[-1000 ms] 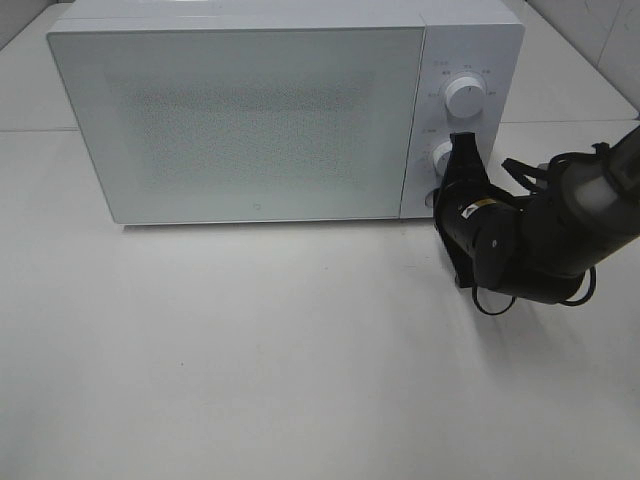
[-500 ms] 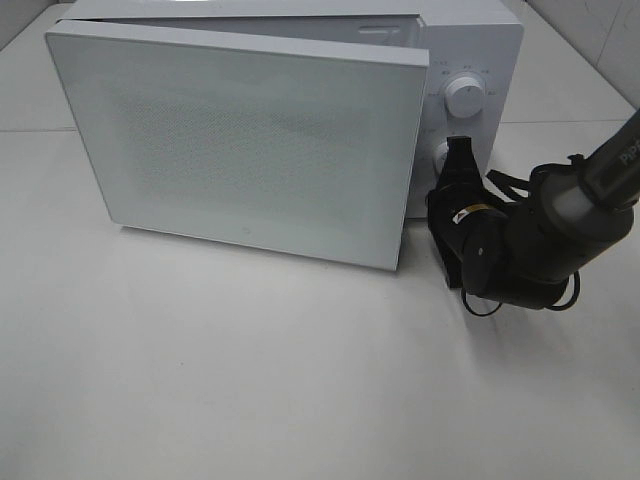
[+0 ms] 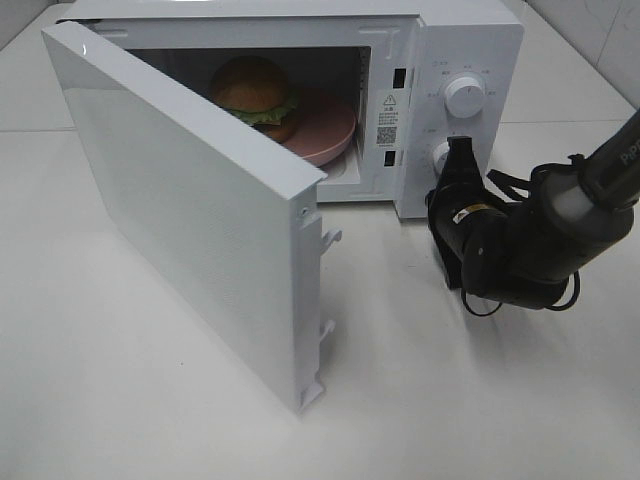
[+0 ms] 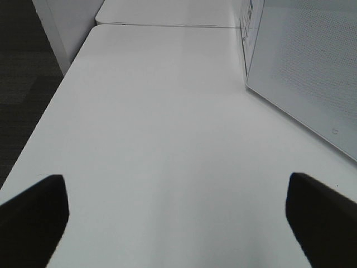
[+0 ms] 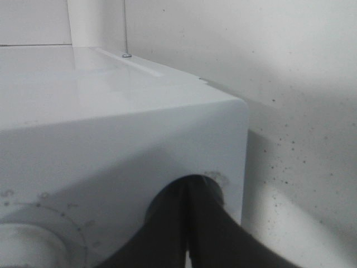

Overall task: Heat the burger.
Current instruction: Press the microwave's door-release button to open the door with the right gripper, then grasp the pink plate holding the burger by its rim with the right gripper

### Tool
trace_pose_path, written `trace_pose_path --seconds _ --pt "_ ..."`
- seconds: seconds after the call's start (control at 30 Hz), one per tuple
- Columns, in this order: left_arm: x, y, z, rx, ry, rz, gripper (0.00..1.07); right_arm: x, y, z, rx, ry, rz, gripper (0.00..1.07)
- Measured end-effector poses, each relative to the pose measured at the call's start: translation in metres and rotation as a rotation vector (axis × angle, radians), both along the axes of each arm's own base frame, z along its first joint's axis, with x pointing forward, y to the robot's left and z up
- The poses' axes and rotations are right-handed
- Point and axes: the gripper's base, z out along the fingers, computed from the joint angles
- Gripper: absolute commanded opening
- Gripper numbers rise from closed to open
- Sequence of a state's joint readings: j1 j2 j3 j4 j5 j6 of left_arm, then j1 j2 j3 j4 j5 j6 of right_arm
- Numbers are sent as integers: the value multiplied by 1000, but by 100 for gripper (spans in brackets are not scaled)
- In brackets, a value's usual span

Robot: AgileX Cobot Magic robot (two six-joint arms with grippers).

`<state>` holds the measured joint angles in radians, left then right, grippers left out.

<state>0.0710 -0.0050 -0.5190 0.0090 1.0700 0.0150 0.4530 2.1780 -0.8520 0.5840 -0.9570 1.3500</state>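
Golden-brown domed burger on round pink plate inside white microwave, door open; right gripper pinched shut at control panel, left gripper spread wide, empty; heating seemingly outstanding.

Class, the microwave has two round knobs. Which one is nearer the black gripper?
The lower knob, partly hidden behind the right gripper. The upper knob sits above it, in full view and farther off.
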Motion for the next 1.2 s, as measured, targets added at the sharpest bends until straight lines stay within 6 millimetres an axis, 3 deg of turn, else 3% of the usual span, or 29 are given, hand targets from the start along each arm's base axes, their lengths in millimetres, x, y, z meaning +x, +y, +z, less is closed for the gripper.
trace_pose_path --seconds 0.5,0.7,1.03,1.2 --pt "0 0 0 0 0 0 98 -10 1 12 24 12 30 0" --pt "0 0 0 0 0 0 98 -22 -4 28 18 17 73 0" --pt "0 0 0 0 0 0 98 -46 -7 31 -48 189 172 0" --pt "0 0 0 0 0 0 98 -58 -6 52 -152 223 280 1"
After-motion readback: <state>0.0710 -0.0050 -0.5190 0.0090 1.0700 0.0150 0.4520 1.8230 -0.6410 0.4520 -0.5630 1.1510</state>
